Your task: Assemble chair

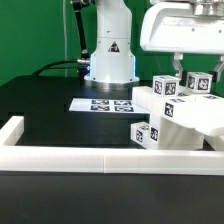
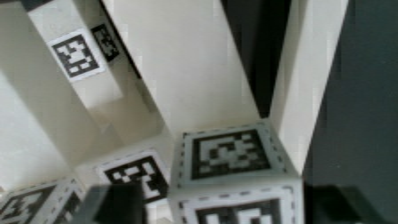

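While my pincer (image 1: pixel 188 70) hangs over the chair (image 1: pixel 172 112) parts heaped on the black table (image 1: pixel 60 105) at the exterior view's right, beside the marker board (image 1: pixel 104 103), it is open, though I cannot tell how far or whether it is moving. Close up, tagged white posts (image 2: pixel 187 75) appear, possibly between my fingers. The border rail (image 1: pixel 90 158) fronts them.

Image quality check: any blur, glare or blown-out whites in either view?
Exterior view: evenly lit, low resolution; the chair parts and border rail are near blown-out white, their edges hard to separate; the marker board tags stay legible. Wrist view: very close, soft focus; the tags are slightly blurred yet readable, with a dark gap between parts.
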`<state>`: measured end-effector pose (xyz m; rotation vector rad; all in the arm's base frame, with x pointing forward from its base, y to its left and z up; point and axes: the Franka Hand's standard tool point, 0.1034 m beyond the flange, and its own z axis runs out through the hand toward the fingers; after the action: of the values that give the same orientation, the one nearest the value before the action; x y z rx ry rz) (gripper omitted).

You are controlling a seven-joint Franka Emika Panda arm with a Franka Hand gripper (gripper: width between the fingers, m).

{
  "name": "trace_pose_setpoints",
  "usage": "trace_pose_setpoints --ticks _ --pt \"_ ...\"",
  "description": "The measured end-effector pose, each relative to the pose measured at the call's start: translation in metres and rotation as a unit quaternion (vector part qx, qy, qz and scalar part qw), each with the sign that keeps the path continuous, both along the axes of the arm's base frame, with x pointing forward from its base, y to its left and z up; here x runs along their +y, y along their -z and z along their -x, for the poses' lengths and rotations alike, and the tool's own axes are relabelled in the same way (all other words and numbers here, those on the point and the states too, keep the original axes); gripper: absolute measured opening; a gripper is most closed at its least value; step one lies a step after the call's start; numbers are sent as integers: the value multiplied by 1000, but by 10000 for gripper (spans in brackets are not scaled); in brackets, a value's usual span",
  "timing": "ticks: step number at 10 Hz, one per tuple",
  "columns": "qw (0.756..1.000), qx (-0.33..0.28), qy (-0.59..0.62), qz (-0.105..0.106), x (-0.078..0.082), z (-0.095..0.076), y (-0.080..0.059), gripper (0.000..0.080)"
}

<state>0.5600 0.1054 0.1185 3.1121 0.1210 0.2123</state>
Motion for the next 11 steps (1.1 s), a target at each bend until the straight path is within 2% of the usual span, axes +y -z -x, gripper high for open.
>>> trace_pose_setpoints --ticks 1,3,7,11 --pt "1000 0 14 -2 0 0 0 285" --pt "1000 0 20 -3 0 0 0 285" --pt "986 -2 164 -23 0 0 0 285" --pt "953 -4 300 -42 0 0 0 287"
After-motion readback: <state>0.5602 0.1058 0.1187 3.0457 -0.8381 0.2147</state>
